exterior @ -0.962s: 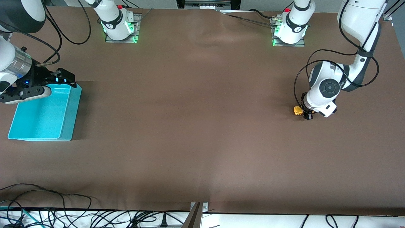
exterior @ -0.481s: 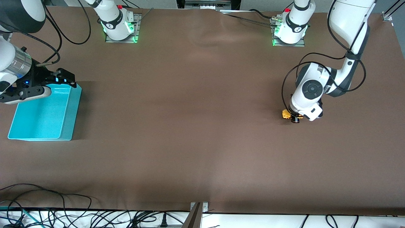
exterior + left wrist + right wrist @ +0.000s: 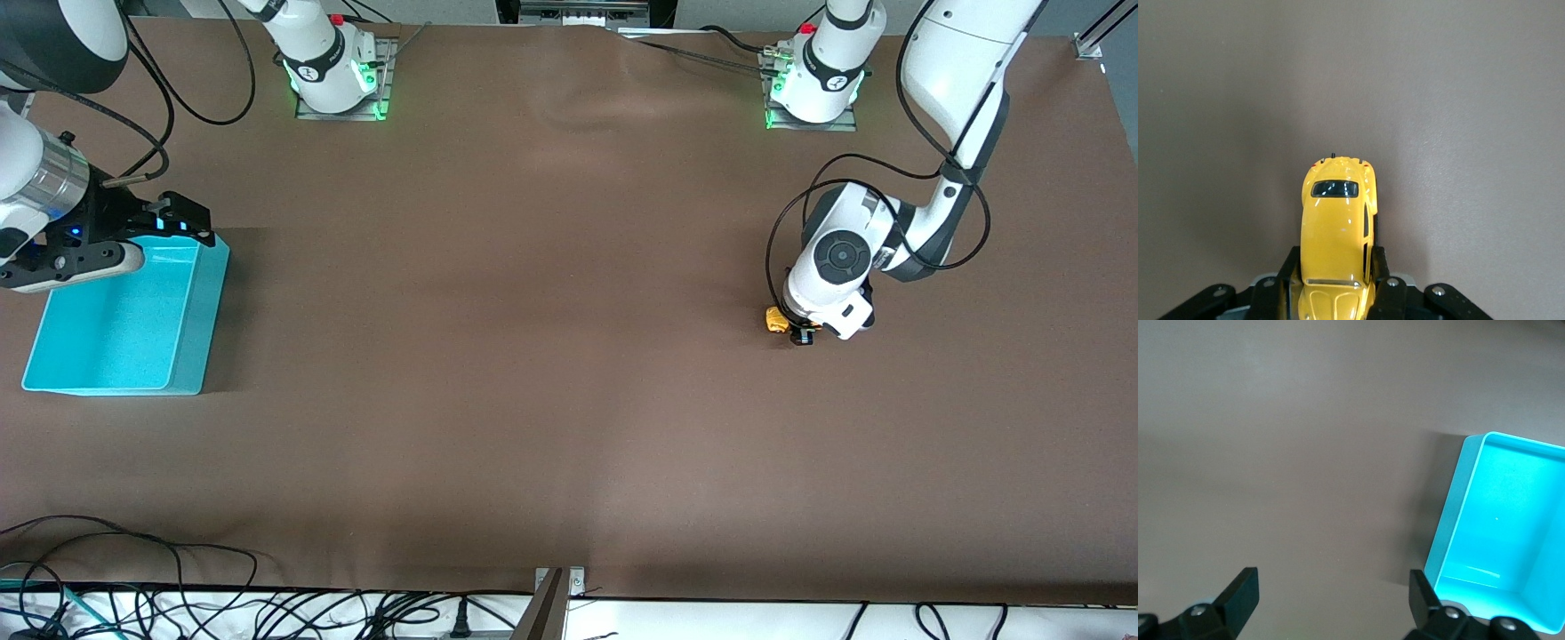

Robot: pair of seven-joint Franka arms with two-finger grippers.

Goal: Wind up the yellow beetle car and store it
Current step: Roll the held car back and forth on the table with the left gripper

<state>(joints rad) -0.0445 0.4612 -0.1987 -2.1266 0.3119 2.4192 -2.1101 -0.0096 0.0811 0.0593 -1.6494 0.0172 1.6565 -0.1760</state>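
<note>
Tabletop; yellow beetle car (image 3: 1337,227) between left pincer (image 3: 797,332) fingers

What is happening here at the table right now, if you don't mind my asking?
The left gripper is shut on the yellow beetle car, down at the table toward the left arm's end. The right gripper waits, open, at the turquoise bin at the right arm's end. The bin looks empty, so the car is not yet stored.

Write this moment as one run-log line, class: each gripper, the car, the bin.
left gripper: shut on yellow beetle car, low over table | right gripper: open, waiting over turquoise bin | car not yet stored
</note>
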